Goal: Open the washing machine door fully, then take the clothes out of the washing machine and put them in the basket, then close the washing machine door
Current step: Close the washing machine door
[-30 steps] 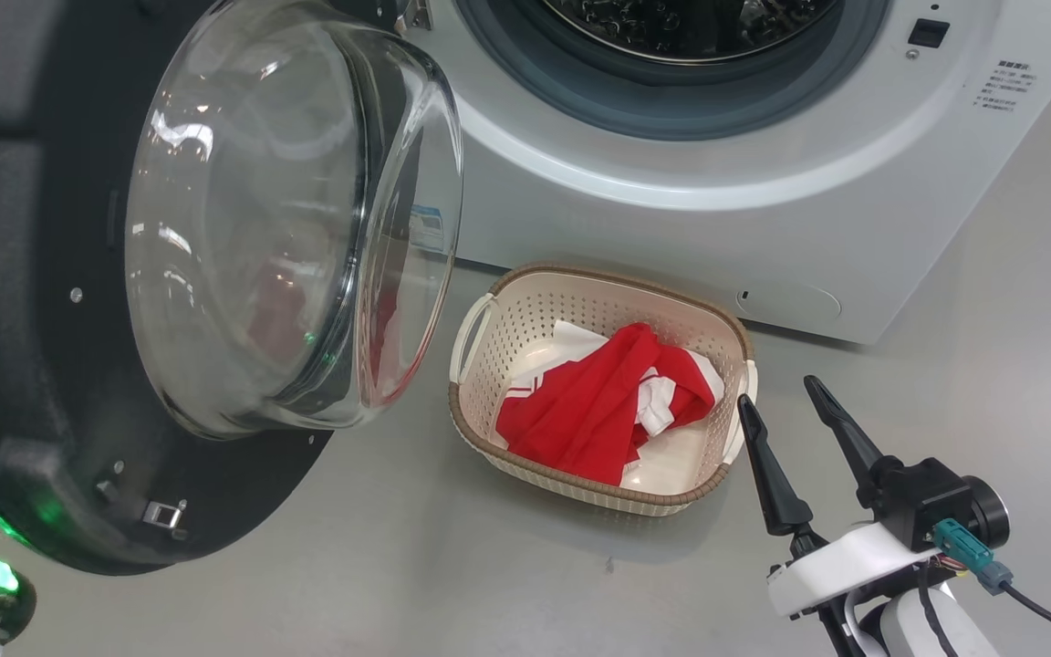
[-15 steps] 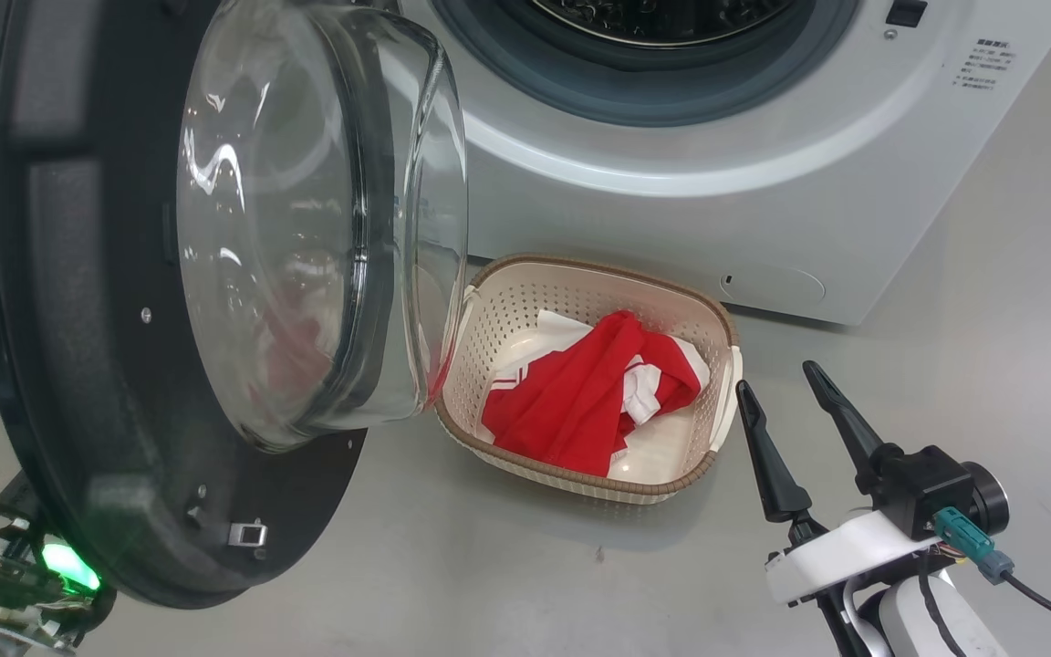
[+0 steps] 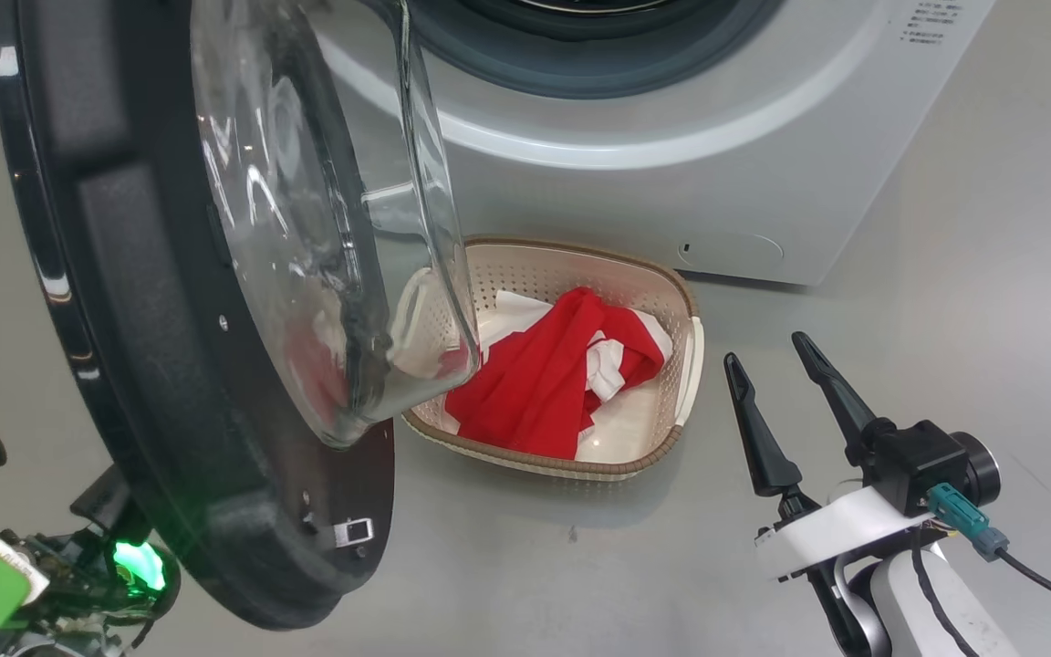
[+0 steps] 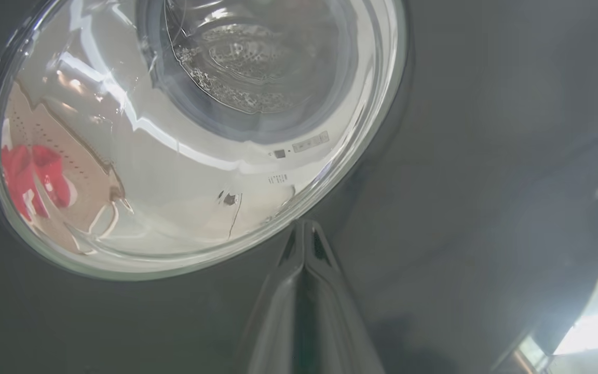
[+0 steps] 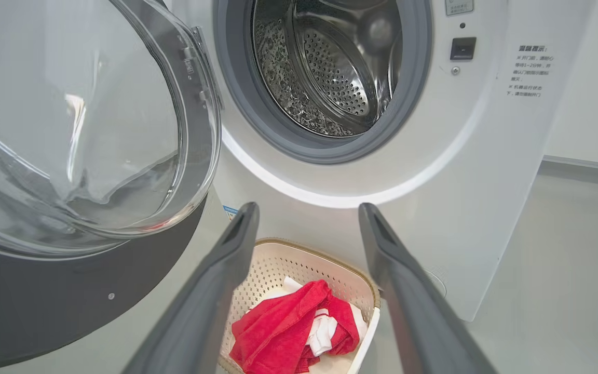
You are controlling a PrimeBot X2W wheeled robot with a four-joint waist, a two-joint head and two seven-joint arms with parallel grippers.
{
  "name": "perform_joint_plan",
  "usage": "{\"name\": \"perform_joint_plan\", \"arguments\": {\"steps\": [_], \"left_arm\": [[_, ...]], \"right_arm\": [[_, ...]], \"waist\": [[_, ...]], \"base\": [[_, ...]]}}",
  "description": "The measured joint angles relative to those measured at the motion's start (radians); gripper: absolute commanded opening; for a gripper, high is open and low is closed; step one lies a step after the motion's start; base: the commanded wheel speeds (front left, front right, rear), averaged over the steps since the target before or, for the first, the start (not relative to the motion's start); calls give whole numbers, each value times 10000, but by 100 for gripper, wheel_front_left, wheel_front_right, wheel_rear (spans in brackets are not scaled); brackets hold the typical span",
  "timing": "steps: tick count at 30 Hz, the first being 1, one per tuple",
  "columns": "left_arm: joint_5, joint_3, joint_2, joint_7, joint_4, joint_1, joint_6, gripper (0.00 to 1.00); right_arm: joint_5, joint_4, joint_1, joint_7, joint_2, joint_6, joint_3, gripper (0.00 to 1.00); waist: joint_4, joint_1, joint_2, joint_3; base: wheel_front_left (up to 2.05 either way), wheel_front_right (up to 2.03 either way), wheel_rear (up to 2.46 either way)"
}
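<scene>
The round black washing machine door (image 3: 151, 319) stands partly swung out at the left, and its glass bowl (image 3: 306, 228) covers the left end of the basket (image 3: 580, 248). Red and white clothes (image 3: 535, 383) lie in that cream basket, in front of the white washing machine (image 3: 671, 182). My right gripper (image 3: 764, 349) is open and empty, just right of the basket. In the left wrist view my left gripper (image 4: 304, 226) is shut, its tips against the door's dark outer face (image 4: 486, 182) beside the glass. The steel drum (image 5: 330, 67) shows no clothes.
Grey floor (image 3: 945, 274) spreads to the right of the washer and in front of the basket. My left arm's wrist, with a green light (image 3: 135, 564), sits low behind the door's bottom edge. The grey gasket (image 5: 236, 93) rings the drum's mouth.
The door has swung toward the washer, so its glass bowl now overlaps the basket's left end. The left wrist's green light has followed it to the right. The head camera has shifted too.
</scene>
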Motion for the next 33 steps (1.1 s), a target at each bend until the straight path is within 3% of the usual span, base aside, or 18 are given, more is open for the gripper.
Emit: {"name": "perform_joint_plan", "arguments": {"steps": [19, 33], "left_arm": [[541, -548, -581, 437, -272, -43, 0, 0], [1078, -662, -665, 385, -56, -960, -2, 0]], "right_arm": [[115, 69, -828, -2, 182, 107, 249, 100], [500, 40, -1337, -2, 322, 150, 284, 100]], "waist": [[-1792, 0, 0, 758], [-3418, 0, 0, 1204]], "base": [[0, 0, 0], [0, 0, 0]]}}
